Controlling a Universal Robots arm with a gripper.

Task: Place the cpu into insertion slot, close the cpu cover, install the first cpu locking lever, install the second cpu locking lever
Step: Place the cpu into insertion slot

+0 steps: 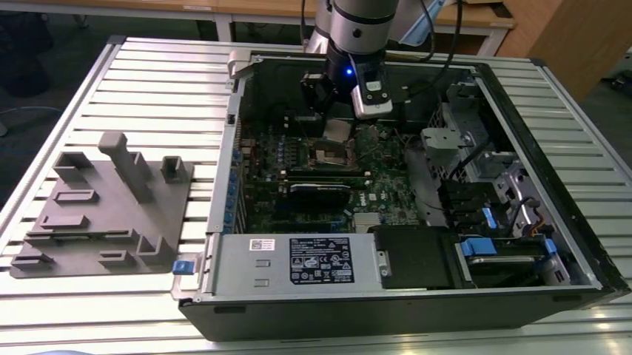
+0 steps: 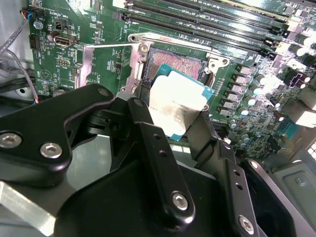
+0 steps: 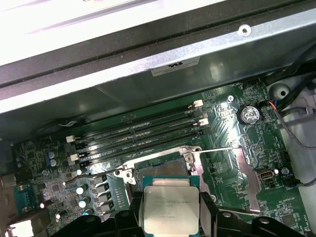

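The claw [image 2: 170, 121] clamps the cpu [image 2: 177, 103] by its edges over the uncovered insertion slot [image 2: 180, 61] inside a computer case [image 1: 395, 318], with the cpu cover [image 2: 89, 66] swung aside.

The cpu [image 2: 178, 102] is held in the gripper [image 2: 170, 118]. The insertion slot [image 2: 170, 60] is seen at its twelve o'clock, the opened cpu cover [image 2: 89, 69] at ten o'clock.

Both wrist views: insertion slot [image 2: 176, 61] mostly hidden behind cpu [image 2: 177, 106].
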